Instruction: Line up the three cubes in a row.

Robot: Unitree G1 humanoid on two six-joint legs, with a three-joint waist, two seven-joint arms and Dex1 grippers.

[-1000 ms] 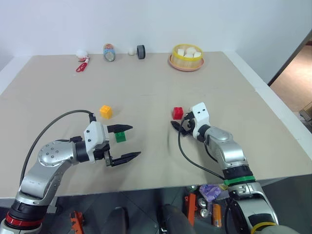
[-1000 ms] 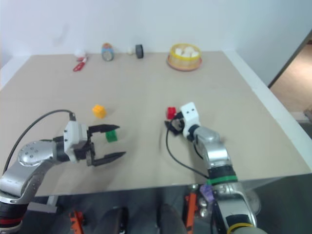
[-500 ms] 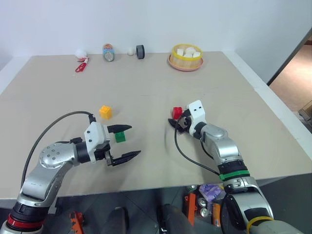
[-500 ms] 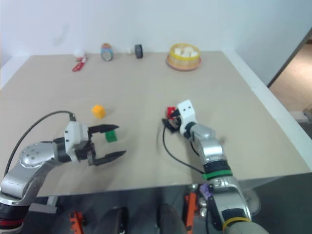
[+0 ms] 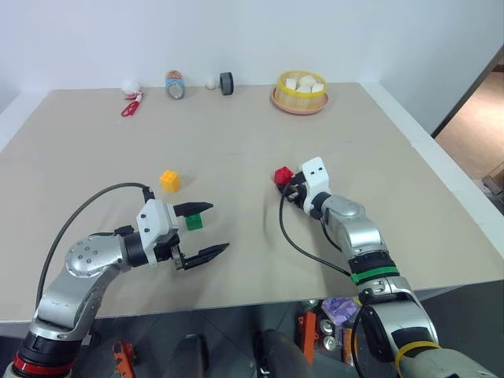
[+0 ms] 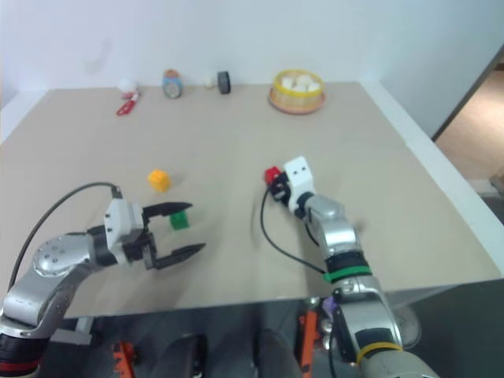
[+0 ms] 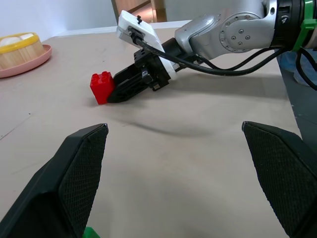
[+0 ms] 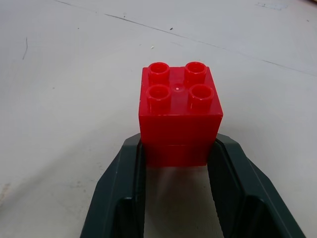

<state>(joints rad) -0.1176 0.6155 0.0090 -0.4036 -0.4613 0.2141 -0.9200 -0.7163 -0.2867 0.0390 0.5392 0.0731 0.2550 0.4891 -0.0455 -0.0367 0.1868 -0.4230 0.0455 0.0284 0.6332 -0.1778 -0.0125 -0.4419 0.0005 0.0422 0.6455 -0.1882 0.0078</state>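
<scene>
**Gripping the red cube, right side of the table**

Clamping it is: the right gripper (image 8: pixel 176 163) has its two black fingers (image 8: pixel 121 188) pressed against the lower sides of the red cube (image 8: pixel 180 111), one on each flank, studs facing up. From the head views, that cube (image 5: pixel 283 176) sits at the fingertips of the right gripper (image 5: pixel 290 186), right of the table's middle, with the arm reaching in from the near right edge. The left wrist view shows the cube resting on the table (image 5: pixel 236 134) surface, fingertips against it.

Over on the left, the left gripper (image 5: pixel 203 231) hangs above the near part of the table with its fingers spread wide and nothing held between them. The green cube (image 5: pixel 194 221) lies just on the near side of the upper finger, close by it; whether they touch I cannot tell. The yellow cube (image 5: pixel 170 180) sits a little farther back and to the left of the green one, apart from it. Red is well to the right of both.

Along the far edge: a yellow bowl (image 5: pixel 301 93) of white lumps on a pink plate, right of centre; a dark roll (image 5: pixel 227 83), a small white ball (image 5: pixel 211 82) and a can (image 5: pixel 176 85) near the middle; red scissors (image 5: pixel 131 107) and a white lump (image 5: pixel 131 87) farther left.
</scene>
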